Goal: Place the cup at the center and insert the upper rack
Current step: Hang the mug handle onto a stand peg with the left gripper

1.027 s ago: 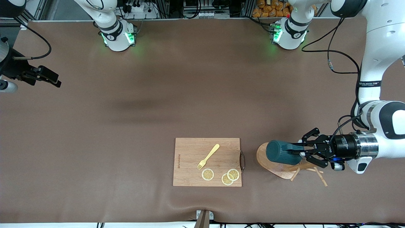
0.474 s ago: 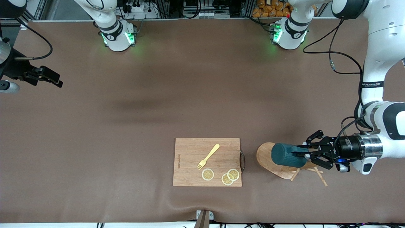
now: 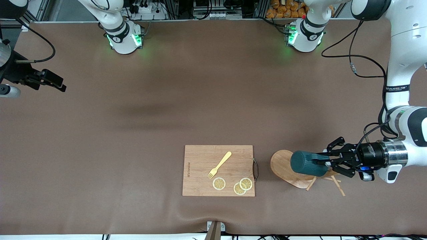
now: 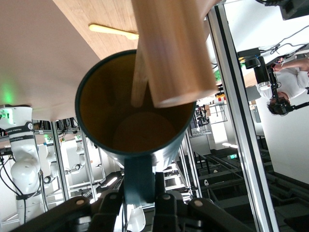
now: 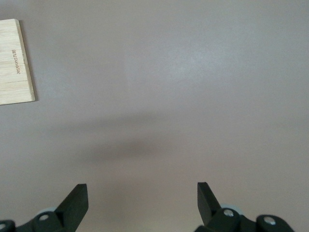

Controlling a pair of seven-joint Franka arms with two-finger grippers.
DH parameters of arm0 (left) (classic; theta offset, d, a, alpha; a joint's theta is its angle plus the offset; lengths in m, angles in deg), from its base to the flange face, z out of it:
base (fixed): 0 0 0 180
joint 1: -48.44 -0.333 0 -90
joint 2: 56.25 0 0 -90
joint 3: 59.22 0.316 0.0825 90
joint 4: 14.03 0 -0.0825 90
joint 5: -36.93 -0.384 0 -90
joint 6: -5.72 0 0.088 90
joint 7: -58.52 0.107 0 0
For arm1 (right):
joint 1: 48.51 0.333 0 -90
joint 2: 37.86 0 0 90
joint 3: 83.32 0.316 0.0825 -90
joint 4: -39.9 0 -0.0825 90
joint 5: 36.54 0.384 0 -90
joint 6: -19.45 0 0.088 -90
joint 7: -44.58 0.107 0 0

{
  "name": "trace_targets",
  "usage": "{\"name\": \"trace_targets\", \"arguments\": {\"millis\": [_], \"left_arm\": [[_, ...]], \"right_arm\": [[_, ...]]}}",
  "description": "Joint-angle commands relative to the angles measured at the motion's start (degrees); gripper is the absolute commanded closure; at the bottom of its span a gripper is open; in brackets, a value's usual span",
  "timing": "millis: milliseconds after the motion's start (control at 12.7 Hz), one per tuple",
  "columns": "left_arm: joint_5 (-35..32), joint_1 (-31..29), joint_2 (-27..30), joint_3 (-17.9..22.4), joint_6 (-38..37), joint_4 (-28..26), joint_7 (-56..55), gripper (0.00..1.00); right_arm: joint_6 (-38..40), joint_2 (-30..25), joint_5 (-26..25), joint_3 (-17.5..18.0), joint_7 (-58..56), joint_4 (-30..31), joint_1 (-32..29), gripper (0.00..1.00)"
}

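Clamping the cup (image 3: pixel 307 163) by its handle over the rack (image 3: pixel 287 166), the left gripper (image 3: pixel 328 162) hovers; the right gripper (image 5: pixel 141 200) waits spread above the bench (image 3: pixel 166 110).

Little can be read. The left arm (image 3: pixel 393 87) carries a dark band with small white lettering, too small to make out. The cutting board (image 3: pixel 218 170) has a short burned-in line of text along one edge, also seen in the right wrist view (image 5: pixel 15 63), but its letters stay illegible.
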Motion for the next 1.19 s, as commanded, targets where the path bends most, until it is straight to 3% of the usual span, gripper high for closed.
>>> {"name": "trace_targets", "arguments": {"millis": [0,1106], "left_arm": [[-0.63,-1.87,-1.23,-0.25,-3.10,0.25,4.48,1.00],[1.91,-2.84,-4.14,-0.33,-3.20,0.25,8.45,1.00]], "right_arm": [[0.39,-1.15,1.09,-0.13,0.55,0.38,-0.05,0.00],[0.21,-1.15,1.09,-0.13,0.46,0.38,-0.05,0.00]]}}
